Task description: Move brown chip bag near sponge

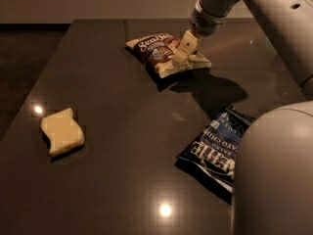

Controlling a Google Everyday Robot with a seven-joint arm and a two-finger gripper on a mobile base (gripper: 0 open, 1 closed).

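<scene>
The brown chip bag (154, 48) lies on the dark table (127, 126) at the back centre, white script facing up. My gripper (182, 54) comes down from the upper right and is held just above the bag's right end, not touching it. The bag rests on the table. The sponge (62, 132), a pale yellow wavy block, lies at the front left, far from the bag.
A dark blue Kettle chip bag (215, 146) lies at the front right. A large part of my arm (274, 175) fills the lower right corner and hides part of the blue bag. The table's left edge runs close to the sponge.
</scene>
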